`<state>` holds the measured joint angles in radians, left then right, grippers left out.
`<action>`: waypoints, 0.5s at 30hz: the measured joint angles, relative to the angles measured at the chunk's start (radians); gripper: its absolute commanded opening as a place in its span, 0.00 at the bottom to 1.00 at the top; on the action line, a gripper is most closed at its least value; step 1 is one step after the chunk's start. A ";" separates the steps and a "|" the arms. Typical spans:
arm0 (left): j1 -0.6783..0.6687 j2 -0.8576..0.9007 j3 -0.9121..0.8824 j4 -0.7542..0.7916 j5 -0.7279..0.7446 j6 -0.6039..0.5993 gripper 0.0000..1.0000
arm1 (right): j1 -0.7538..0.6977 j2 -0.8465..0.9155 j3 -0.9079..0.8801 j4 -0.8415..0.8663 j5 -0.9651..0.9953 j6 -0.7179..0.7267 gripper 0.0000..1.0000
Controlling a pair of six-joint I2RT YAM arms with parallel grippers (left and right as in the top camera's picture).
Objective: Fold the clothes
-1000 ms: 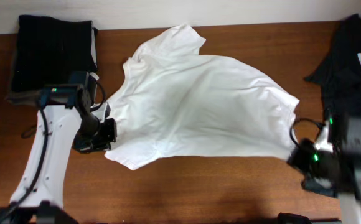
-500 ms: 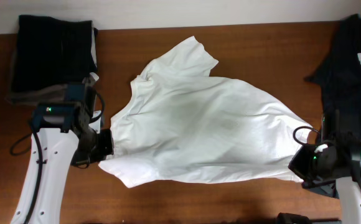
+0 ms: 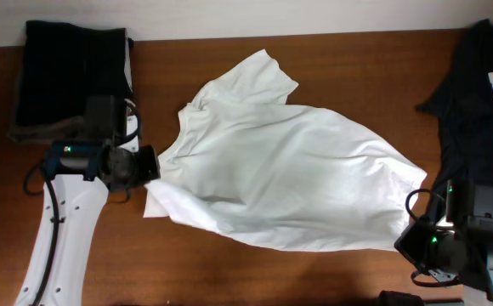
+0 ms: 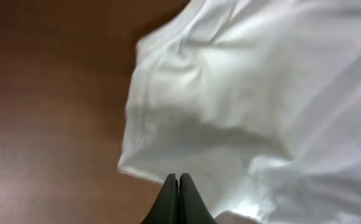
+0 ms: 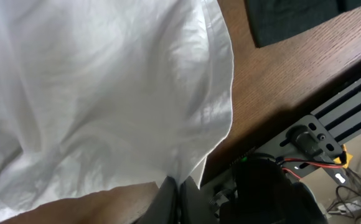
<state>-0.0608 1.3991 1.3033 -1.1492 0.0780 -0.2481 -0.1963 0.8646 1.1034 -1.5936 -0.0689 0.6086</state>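
Left hand [image 3: 151,166] shifted up-table, right hand [image 3: 408,246] down, both clamped on the wrinkled white T-shirt [image 3: 289,178], stretched between them.

The overhead camera looks straight down on the brown wooden desk [image 3: 255,272], far enough off to take in the whole wrinkled white cotton T-shirt [image 3: 289,178]. The left wrist camera sits close over the T-shirt's left edge, facing along its own left hand [image 4: 178,198] at cloth and bare desk beside it. The right wrist camera is equally close at the T-shirt's right corner, looking past the right hand [image 5: 176,198] to the desk's edge. All three views share the T-shirt.
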 measured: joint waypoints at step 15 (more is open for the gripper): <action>-0.021 0.217 -0.001 0.369 0.077 -0.022 0.01 | 0.000 0.071 -0.063 0.123 0.148 0.142 0.04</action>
<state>-0.0814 1.6165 1.3022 -0.7803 0.1547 -0.2699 -0.1963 0.9352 1.0409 -1.4708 0.0788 0.7509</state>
